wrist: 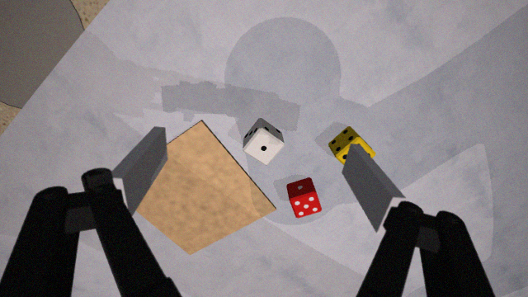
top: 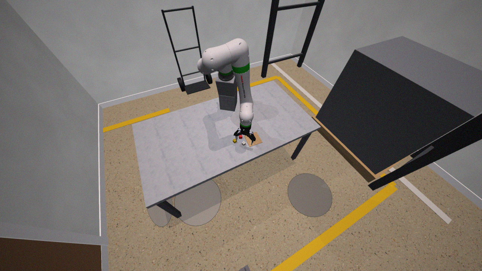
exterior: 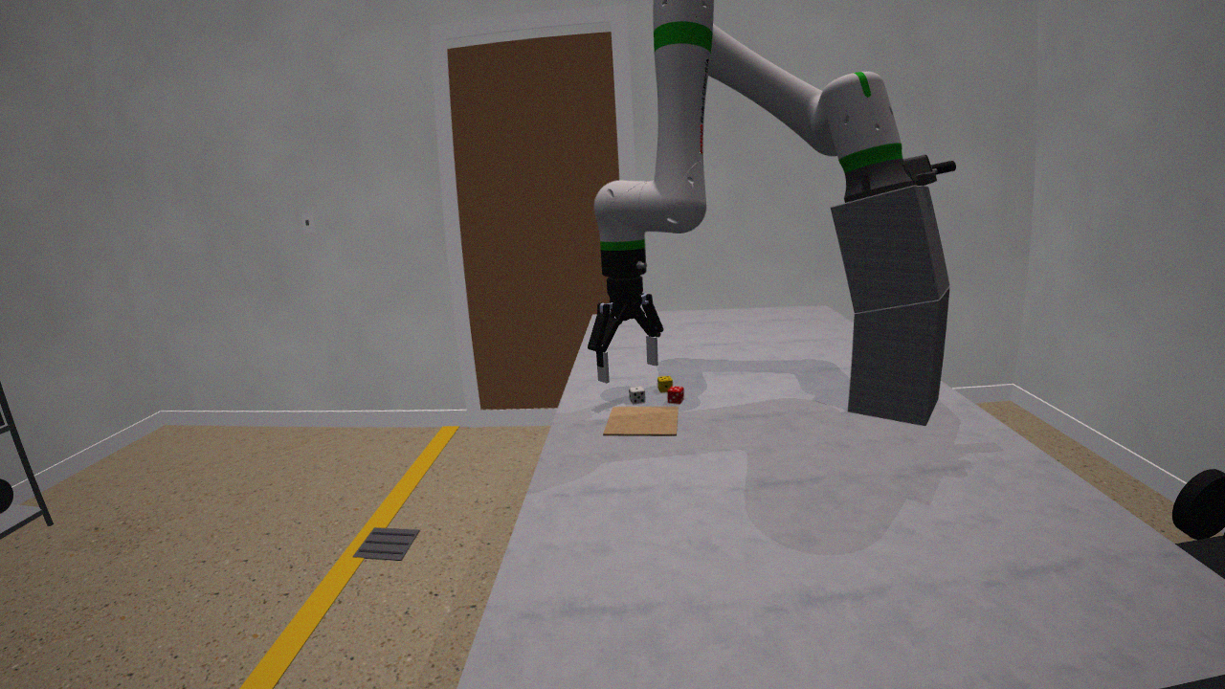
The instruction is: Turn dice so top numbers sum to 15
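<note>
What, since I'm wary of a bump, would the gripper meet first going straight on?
Probably the white die, below the gap between the gripper's open fingers. Depth is unclear: a fingertip might touch the mat or yellow die first.

Around me: one black hand truck (top: 197, 47), two-wheeled, upright by the wall; one brown door (exterior: 539, 222), closed, in pale frame; one slatted floor grate (exterior: 387, 543), dark, lying at the edge of a yellow line (exterior: 329, 577); two black wheels, partly seen, at my exterior view's edges.
</note>
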### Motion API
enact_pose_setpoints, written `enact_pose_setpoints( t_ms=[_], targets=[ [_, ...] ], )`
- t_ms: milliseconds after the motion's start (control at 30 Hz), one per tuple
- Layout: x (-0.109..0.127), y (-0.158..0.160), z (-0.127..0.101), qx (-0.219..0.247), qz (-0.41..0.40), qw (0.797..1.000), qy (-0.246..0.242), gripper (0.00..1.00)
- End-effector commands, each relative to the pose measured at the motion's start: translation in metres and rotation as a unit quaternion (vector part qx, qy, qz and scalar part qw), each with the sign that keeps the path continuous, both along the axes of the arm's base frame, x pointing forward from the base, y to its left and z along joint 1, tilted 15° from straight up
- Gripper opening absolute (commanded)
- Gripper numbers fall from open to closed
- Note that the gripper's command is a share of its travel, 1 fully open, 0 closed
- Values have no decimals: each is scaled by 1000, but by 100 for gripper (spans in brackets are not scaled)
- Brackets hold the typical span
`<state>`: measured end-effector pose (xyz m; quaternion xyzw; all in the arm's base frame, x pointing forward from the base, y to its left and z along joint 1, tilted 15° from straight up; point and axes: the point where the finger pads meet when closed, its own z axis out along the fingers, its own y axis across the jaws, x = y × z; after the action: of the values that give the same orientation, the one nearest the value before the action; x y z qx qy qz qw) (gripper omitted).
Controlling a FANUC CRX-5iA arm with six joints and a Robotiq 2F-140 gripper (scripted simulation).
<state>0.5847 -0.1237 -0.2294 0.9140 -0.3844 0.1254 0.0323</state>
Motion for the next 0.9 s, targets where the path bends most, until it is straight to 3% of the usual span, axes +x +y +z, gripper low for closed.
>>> enact_pose_setpoints(
  t_ms=[0,400,867],
  targets=[
    [0,0,0,0,0,1000,0,100],
    [-11,1,-2,0,0,1000,0,100],
    [-46,5,-10,0,0,1000,0,100]
  ],
)
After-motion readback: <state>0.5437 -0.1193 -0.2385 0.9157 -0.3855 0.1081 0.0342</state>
